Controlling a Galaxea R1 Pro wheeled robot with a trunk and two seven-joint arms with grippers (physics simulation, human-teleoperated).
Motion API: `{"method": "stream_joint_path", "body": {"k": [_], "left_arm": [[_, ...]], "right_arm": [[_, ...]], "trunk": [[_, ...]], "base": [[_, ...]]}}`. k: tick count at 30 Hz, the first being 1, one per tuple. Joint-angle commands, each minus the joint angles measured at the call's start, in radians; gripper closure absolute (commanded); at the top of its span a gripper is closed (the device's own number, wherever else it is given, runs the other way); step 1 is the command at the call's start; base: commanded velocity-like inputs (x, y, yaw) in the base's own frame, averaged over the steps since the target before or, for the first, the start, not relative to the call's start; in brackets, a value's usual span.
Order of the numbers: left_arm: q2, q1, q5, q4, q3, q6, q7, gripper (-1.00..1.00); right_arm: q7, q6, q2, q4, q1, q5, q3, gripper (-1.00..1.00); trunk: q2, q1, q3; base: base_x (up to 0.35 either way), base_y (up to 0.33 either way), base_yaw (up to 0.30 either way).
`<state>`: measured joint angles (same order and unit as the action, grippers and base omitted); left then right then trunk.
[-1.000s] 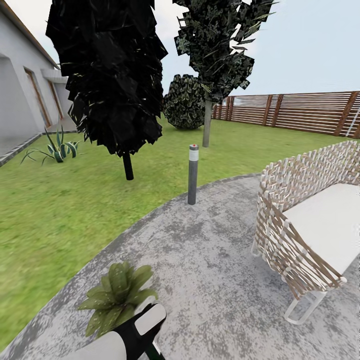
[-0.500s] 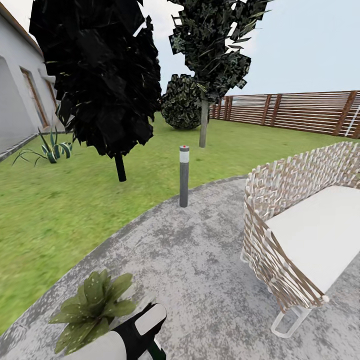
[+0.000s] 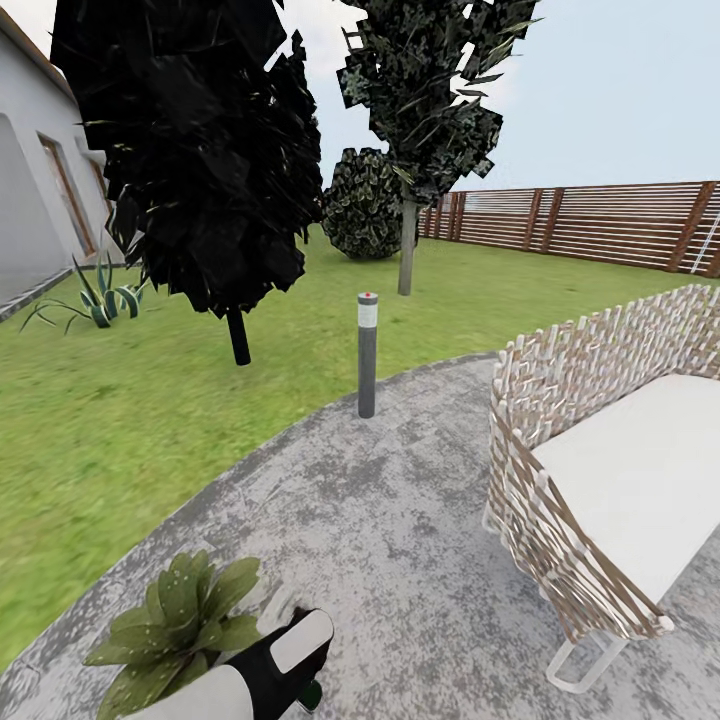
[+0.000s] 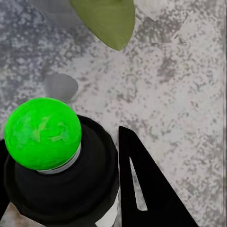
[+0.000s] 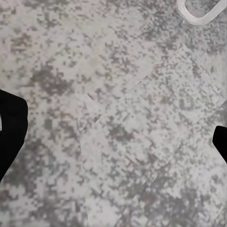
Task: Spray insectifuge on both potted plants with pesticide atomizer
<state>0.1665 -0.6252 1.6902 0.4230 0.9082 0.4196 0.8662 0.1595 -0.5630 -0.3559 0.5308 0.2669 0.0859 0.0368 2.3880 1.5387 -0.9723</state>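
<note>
Left gripper (image 4: 101,189) is pinching the pesticide atomizer (image 4: 56,165), dark body w/ a bright green cap, carried low just beside one potted plant (image 3: 180,625) at the patio (image 3: 400,520) edge, prob. so the nozzle sits close enough to wet the leaves. Right gripper (image 5: 113,137) hangs spread wide over bare paving w/ nothing between its fingers, kept clear of the job. Wicker seat (image 3: 600,440) and bollard lamp (image 3: 367,350) stand well apart from the plant.
</note>
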Motion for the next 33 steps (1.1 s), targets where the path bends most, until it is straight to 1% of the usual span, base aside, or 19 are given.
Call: {"method": "stream_joint_path", "body": {"k": [1, 4, 9, 11, 14, 17, 19, 21, 24, 33], "left_arm": [[0.0, 0.002, 0.0, 0.005, 0.0, 0.045, -0.002, 1.0], [0.001, 0.005, 0.0, 0.009, 0.0, 0.106, -0.005, 1.0], [0.001, 0.005, -0.006, 0.011, 0.002, 0.141, -0.012, 1.0], [0.001, 0.005, -0.008, 0.011, 0.004, 0.146, -0.041, 1.0], [-0.001, 0.005, -0.009, 0.01, 0.005, 0.134, -0.08, 1.0], [-0.005, 0.005, -0.001, -0.003, 0.001, 0.07, -0.148, 1.0], [-0.006, 0.005, 0.001, -0.016, -0.01, 0.035, -0.17, 1.0], [-0.006, 0.005, 0.002, -0.041, -0.036, 0.018, -0.181, 1.0], [-0.007, 0.005, 0.002, -0.047, -0.052, 0.009, -0.184, 1.0], [-0.007, 0.005, 0.002, -0.05, -0.058, 0.005, -0.185, 1.0]], "right_arm": [[-0.001, 0.0, 0.0, 0.0, 0.0, 0.0, 0.0, -1.0], [-0.001, -0.001, 0.0, 0.0, 0.0, 0.0, -0.001, -1.0], [-0.001, -0.002, 0.0, 0.0, 0.0, 0.0, -0.002, -1.0], [-0.001, -0.002, 0.0, 0.0, 0.0, 0.0, -0.002, -1.0], [-0.001, -0.002, 0.0, 0.0, 0.0, 0.0, -0.002, -1.0], [-0.001, -0.006, 0.0, 0.0, 0.0, 0.0, -0.002, -1.0], [0.0, -0.006, 0.0, 0.0, 0.0, 0.0, -0.002, -1.0], [0.0, -0.006, 0.0, 0.0, 0.0, 0.0, -0.002, -1.0], [-0.001, -0.007, 0.0, 0.0, 0.0, 0.0, -0.002, -1.0], [-0.001, -0.007, 0.0, 0.0, 0.0, 0.0, -0.002, -1.0]], "trunk": [[0.0, 0.0, 0.0], [0.0, 0.0, 0.0], [0.0, 0.0, 0.0], [0.0, 0.0, 0.0], [0.0, 0.0, 0.0], [0.0, 0.0, 0.0], [0.0, 0.0, 0.0], [0.0, 0.0, 0.0], [0.0, 0.0, 0.0], [0.0, 0.0, 0.0]], "base": [[0.0, 0.0, 0.0], [0.0, 0.0, 0.0], [0.0, 0.0, 0.0], [0.0, 0.0, 0.0], [0.0, 0.0, 0.0], [0.0, 0.0, 0.0], [0.0, 0.0, 0.0], [0.0, 0.0, 0.0], [0.0, 0.0, 0.0], [0.0, 0.0, 0.0]]}}
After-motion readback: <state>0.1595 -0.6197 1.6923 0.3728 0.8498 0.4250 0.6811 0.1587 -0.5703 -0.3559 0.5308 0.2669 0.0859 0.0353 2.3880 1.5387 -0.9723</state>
